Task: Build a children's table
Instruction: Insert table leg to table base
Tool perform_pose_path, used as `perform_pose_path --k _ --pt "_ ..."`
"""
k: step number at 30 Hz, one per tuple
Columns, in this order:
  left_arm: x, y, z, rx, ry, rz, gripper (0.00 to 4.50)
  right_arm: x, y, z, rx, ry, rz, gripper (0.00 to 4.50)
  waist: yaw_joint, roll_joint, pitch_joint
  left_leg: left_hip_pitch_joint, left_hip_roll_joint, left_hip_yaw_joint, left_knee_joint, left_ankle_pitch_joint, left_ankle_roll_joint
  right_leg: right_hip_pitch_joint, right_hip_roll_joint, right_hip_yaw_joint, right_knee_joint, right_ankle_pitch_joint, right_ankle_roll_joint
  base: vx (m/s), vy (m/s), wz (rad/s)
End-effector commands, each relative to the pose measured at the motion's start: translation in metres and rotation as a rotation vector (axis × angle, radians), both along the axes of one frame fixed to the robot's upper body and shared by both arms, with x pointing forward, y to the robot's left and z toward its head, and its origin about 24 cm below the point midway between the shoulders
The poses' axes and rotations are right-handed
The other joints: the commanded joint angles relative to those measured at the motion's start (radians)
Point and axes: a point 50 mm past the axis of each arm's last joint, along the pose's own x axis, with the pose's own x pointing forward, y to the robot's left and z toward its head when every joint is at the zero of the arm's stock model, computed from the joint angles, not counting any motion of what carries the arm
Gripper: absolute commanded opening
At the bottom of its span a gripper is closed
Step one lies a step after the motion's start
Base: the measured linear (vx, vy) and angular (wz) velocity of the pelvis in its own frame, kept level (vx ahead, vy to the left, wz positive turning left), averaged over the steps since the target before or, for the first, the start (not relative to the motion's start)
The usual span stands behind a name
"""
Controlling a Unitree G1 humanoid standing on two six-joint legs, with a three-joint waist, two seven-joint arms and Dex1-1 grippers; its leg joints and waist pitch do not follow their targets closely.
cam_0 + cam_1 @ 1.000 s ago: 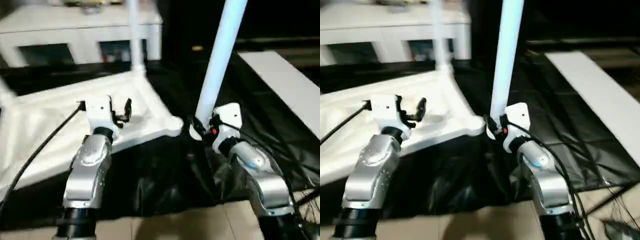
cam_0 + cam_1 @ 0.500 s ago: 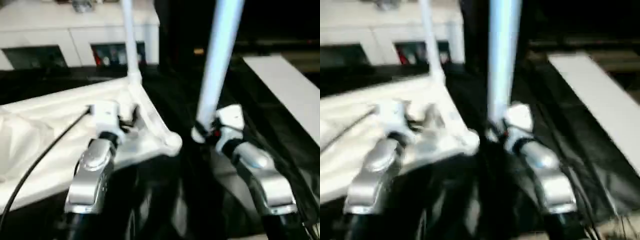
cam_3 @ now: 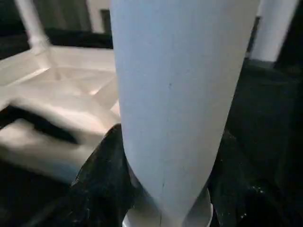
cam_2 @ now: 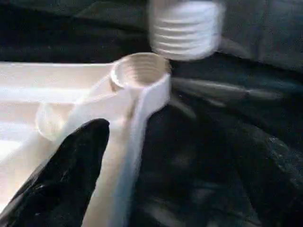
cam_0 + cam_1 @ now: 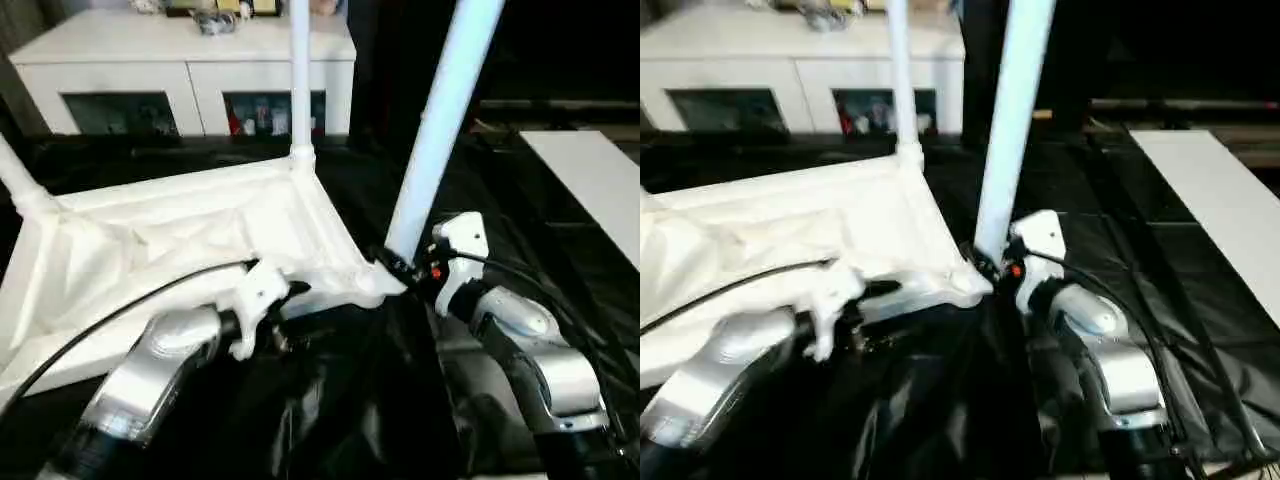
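Tabletop (image 5: pixel 190 240): lies upside down, ribbed underside up, its near edge just ahead of the left claw (image 5: pixel 262 318); two legs already stand in sockets beyond it.
Open socket (image 4: pixel 140 71): corner between the two claws, threaded, empty.
Loose leg (image 5: pixel 440 120): upright, pinched near its threaded foot by the right claw (image 5: pixel 415 268), hovering just beside the socket.
Left claw: spread, at the tabletop's rim.
Handling: probably light, stiff, smooth-walled plastic; grip low near the thread.

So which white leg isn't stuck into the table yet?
The big leg in the right gripper. Its threaded end hangs beside the empty corner socket; the other legs already stand in their corners.
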Motion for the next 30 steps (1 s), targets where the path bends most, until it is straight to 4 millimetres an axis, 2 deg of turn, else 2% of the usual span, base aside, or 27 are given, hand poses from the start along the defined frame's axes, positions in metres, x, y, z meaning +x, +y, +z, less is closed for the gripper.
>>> perform_pose_path --k 1,2,3,4,5,8,9,10,12,13,15,17,18,21,22,24,27,28,30 --pt "0.01 0.0 -0.003 0.058 -0.004 0.02 4.48 -0.001 0.0 0.006 0.001 -0.015 0.027 1.87 -0.006 0.0 -0.055 0.012 0.076 -0.039 -0.093 -0.257 -0.04 0.022 -0.085 0.044 -0.101 -0.289 -0.119 0.0 0.0 0.0" --pt "0.012 0.0 -0.003 0.064 0.002 0.03 4.48 -0.001 -0.001 0.006 -0.002 -0.017 0.027 1.87 -0.006 0.0 -0.057 0.013 0.077 -0.038 -0.093 -0.251 -0.034 0.021 -0.085 0.042 -0.098 -0.266 -0.13 0.0 0.0 0.0" --pt "0.017 0.0 -0.004 0.076 0.019 0.05 4.48 -0.001 -0.002 0.006 -0.011 -0.02 0.027 1.87 -0.014 0.002 -0.055 0.013 0.076 -0.035 -0.093 -0.29 -0.037 0.015 -0.084 0.04 -0.1 -0.279 -0.152 -0.051 0.03 -0.07" --pt "0.02 -0.001 -0.003 0.082 0.027 0.041 4.48 -0.001 -0.003 0.006 -0.012 -0.019 0.03 1.87 -0.02 0.001 -0.053 0.011 0.071 -0.036 -0.092 -0.343 -0.04 0.011 -0.085 0.038 -0.104 -0.334 -0.156 0.0 0.0 0.0" --pt "0.02 -0.001 -0.003 0.083 0.03 0.04 4.48 -0.001 -0.004 0.007 -0.012 -0.018 0.031 1.87 -0.024 -0.001 -0.055 0.008 0.072 -0.038 -0.091 -0.35 -0.039 0.013 -0.09 0.039 -0.105 -0.355 -0.155 0.0 0.0 0.0" --pt "0.023 -0.001 -0.004 0.063 0.099 0.032 4.48 -0.002 -0.007 0.007 -0.021 -0.014 0.043 1.87 -0.028 0.0 -0.059 0.004 0.072 -0.032 -0.085 -0.303 -0.019 0.009 -0.089 0.044 -0.104 -0.28 -0.178 0.0 0.0 0.0" --pt "0.023 -0.001 -0.004 0.063 0.099 0.032 4.19 -0.002 -0.007 0.007 -0.021 -0.014 0.043 1.87 -0.029 -0.002 -0.061 0.004 0.072 -0.029 -0.081 -0.278 -0.008 0.009 -0.088 0.044 -0.102 -0.247 -0.191 0.0 0.0 0.0" --pt "0.022 0.001 -0.004 0.06 0.139 0.026 4.12 -0.003 -0.008 0.007 -0.027 -0.011 0.047 1.87 -0.029 -0.002 -0.061 0.004 0.072 -0.029 -0.081 -0.278 -0.008 0.009 -0.088 0.044 -0.102 -0.247 -0.191 0.0 0.0 0.0" --pt "0.023 0.003 -0.005 0.051 0.205 0.038 4.06 -0.004 -0.011 0.006 -0.038 -0.006 0.055 1.87 -0.025 -0.003 -0.066 -0.002 0.07 -0.021 -0.072 -0.192 0.024 0.012 -0.085 0.044 -0.094 -0.151 -0.221 0.0 0.0 0.0" --pt "0.025 0.006 -0.007 0.061 0.222 0.058 3.75 -0.004 -0.012 0.006 -0.042 -0.005 0.057 1.87 -0.024 -0.005 -0.068 -0.004 0.07 -0.02 -0.07 -0.173 0.03 0.014 -0.085 0.043 -0.091 -0.124 -0.227 0.0 0.0 0.0" --pt "0.028 0.009 -0.008 0.073 0.233 0.082 3.75 -0.003 -0.013 0.007 -0.046 -0.006 0.059 1.87 -0.02 -0.003 -0.074 -0.006 0.069 -0.018 -0.063 -0.116 0.05 0.018 -0.083 0.041 -0.084 -0.044 -0.24 0.0 0.0 0.0" --pt "0.03 0.012 -0.008 0.075 0.25 0.109 3.63 -0.003 -0.013 0.007 -0.051 -0.008 0.063 1.87 -0.018 -0.003 -0.079 -0.011 0.071 -0.017 -0.058 -0.051 0.076 0.02 -0.081 0.037 -0.071 0.081 -0.265 0.0 0.0 0.0" --pt "0.029 0.013 -0.007 0.064 0.265 0.122 3.48 -0.003 -0.013 0.007 -0.054 -0.009 0.068 1.87 -0.017 -0.003 -0.076 -0.011 0.071 -0.015 -0.058 -0.061 0.086 0.017 -0.08 0.036 -0.073 0.089 -0.276 0.0 0.0 0.0" --pt "0.027 0.016 -0.002 0.021 0.288 0.149 3.23 -0.003 -0.013 0.007 -0.06 -0.011 0.08 1.87 -0.016 -0.001 -0.07 -0.006 0.075 -0.015 -0.062 -0.12 0.075 0.016 -0.082 0.035 -0.08 0.006 -0.284 0.0 0.0 0.0" --pt "0.025 0.017 -0.001 0.01 0.291 0.152 3.15 -0.003 -0.013 0.008 -0.061 -0.012 0.081 1.87 -0.016 -0.001 -0.07 -0.006 0.075 -0.015 -0.062 -0.12 0.075 0.016 -0.082 0.035 -0.08 0.006 -0.284 0.0 0.0 0.0" --pt "0.021 0.021 0.002 -0.007 0.287 0.16 2.9 -0.003 -0.013 0.008 -0.06 -0.012 0.083 1.87 -0.015 -0.001 -0.066 -0.003 0.079 -0.015 -0.067 -0.162 0.057 0.012 -0.083 0.037 -0.085 -0.073 -0.273 0.0 0.0 0.0" --pt "0.019 0.023 0.003 -0.002 0.28 0.155 2.79 -0.003 -0.013 0.008 -0.06 -0.013 0.085 1.87 -0.014 -0.002 -0.062 -0.002 0.078 -0.014 -0.07 -0.185 0.047 0.009 -0.08 0.038 -0.09 -0.126 -0.254 0.0 0.0 0.0" --pt "0.016 0.026 0.002 0.007 0.283 0.154 2.52 -0.003 -0.013 0.008 -0.061 -0.013 0.09 1.87 -0.013 -0.002 -0.063 0.0 0.077 -0.014 -0.07 -0.189 0.044 0.008 -0.08 0.039 -0.091 -0.136 -0.25 0.0 0.0 0.0" --pt "0.009 0.029 -0.002 0.024 0.291 0.142 2.4 -0.002 -0.012 0.008 -0.063 -0.013 0.099 1.87 -0.011 -0.01 -0.061 -0.002 0.079 -0.015 -0.073 -0.2 0.037 0.008 -0.082 0.039 -0.092 -0.16 -0.237 0.0 0.0 0.0"
